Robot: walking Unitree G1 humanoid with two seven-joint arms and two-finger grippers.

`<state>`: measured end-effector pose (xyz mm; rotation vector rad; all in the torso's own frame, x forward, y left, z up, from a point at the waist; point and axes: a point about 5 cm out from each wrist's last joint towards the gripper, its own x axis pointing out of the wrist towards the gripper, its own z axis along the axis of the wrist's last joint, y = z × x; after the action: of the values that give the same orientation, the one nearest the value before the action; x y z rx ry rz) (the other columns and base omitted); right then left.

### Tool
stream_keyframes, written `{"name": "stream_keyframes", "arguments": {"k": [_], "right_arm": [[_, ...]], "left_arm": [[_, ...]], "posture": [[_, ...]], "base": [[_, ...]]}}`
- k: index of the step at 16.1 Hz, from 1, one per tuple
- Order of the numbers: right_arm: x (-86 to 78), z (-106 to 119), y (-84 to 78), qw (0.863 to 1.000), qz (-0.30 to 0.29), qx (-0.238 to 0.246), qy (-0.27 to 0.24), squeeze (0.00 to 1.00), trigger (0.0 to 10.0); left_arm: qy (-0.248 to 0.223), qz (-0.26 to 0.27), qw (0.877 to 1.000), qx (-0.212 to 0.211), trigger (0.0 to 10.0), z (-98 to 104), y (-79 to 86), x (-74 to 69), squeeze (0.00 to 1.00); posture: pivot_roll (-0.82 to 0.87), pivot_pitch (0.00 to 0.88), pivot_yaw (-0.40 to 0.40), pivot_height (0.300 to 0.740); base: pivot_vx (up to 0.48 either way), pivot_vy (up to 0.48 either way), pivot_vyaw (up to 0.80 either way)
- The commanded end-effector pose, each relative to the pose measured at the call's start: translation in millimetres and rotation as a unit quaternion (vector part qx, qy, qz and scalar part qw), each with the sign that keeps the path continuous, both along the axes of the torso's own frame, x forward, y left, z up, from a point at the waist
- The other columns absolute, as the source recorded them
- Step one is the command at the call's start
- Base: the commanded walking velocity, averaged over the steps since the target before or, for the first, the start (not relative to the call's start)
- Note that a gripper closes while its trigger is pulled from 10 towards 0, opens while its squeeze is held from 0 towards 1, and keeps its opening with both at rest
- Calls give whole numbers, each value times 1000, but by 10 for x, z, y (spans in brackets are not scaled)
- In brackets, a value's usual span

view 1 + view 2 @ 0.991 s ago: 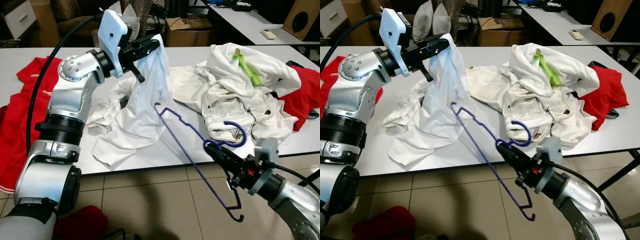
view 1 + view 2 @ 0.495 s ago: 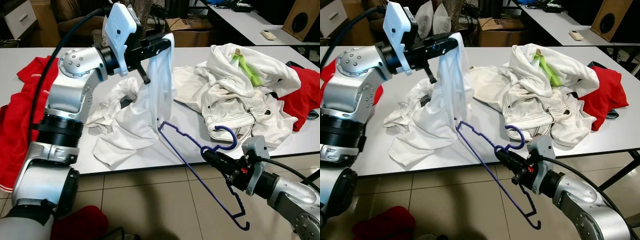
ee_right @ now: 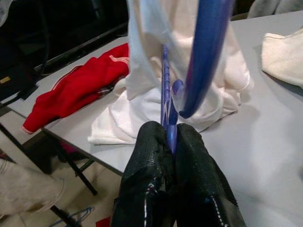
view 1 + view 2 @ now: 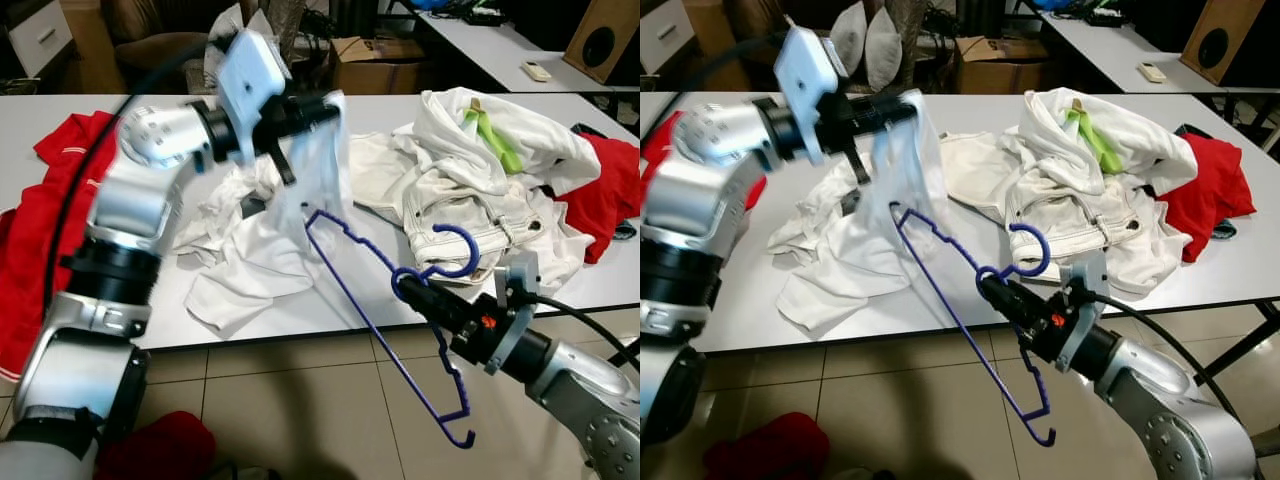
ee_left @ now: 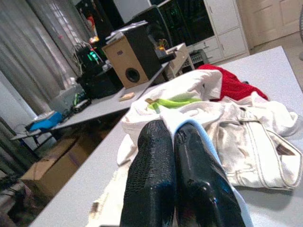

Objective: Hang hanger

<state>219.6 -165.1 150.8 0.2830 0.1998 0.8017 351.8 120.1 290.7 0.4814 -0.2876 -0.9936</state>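
Note:
A blue plastic hanger (image 4: 372, 290) slants over the table's front edge, its hook up and one arm reaching toward the lifted cloth. My right gripper (image 4: 408, 288) is shut on its neck just under the hook; the right wrist view shows the hanger (image 3: 166, 94) pinched between the black fingers (image 3: 147, 156). My left gripper (image 4: 322, 104) is shut on a white shirt (image 4: 312, 170), holding it up above the table so it hangs in a drape. The hanger's upper tip sits against the shirt's lower part. In the left wrist view the fingers (image 5: 156, 175) press together on pale cloth.
A white table (image 4: 60, 130) carries a heap of white clothes (image 4: 470, 180) with a green strap, and red garments at the left (image 4: 40, 230) and right (image 4: 610, 190). Another red cloth (image 4: 150, 445) lies on the tiled floor. Boxes, a speaker and desks stand behind.
The right gripper has barely moved, keeping the hanger's tip near the hanging shirt. The left arm has shifted slightly, blurred, still holding the shirt aloft.

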Motion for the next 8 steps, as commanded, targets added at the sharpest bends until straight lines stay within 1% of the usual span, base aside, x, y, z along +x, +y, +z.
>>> {"name": "stream_keyframes", "arguments": {"k": [1, 2, 3, 4, 6, 8], "right_arm": [[37, -20, -20, 1000, -12, -5, 9, 0, 10000], [67, -82, -32, 999, -28, -15, 29, 0, 10000], [82, -116, -44, 998, -39, -22, 38, 0, 10000], [112, -167, -63, 996, -62, -28, 53, 0, 10000], [164, -244, -82, 992, -96, -33, 80, 0, 10000], [193, -275, -86, 989, -113, -27, 96, 0, 10000]], "left_arm": [[-11, -14, 1000, 2, 0, 52, -56, -42, 0], [-12, -16, 1000, 0, 0, 74, -57, -52, 0], [-12, -16, 1000, -2, 0, 87, -55, -55, 0], [-12, -21, 1000, -11, 0, 123, -49, -70, 0], [-11, -32, 999, -26, 0, 200, -34, -110, 0], [-13, -30, 999, -24, 0, 212, -27, -113, 0]], "posture": [[-202, 0, -16, 740], [-203, 0, -14, 740], [-202, 0, -14, 740], [-202, 0, -13, 740], [-203, 0, -13, 740], [-201, 0, -16, 740]], "base": [[0, 0, 0], [0, 0, 0], [0, 0, 0], [0, 0, 0], [0, 0, 0], [0, 0, 0]]}}
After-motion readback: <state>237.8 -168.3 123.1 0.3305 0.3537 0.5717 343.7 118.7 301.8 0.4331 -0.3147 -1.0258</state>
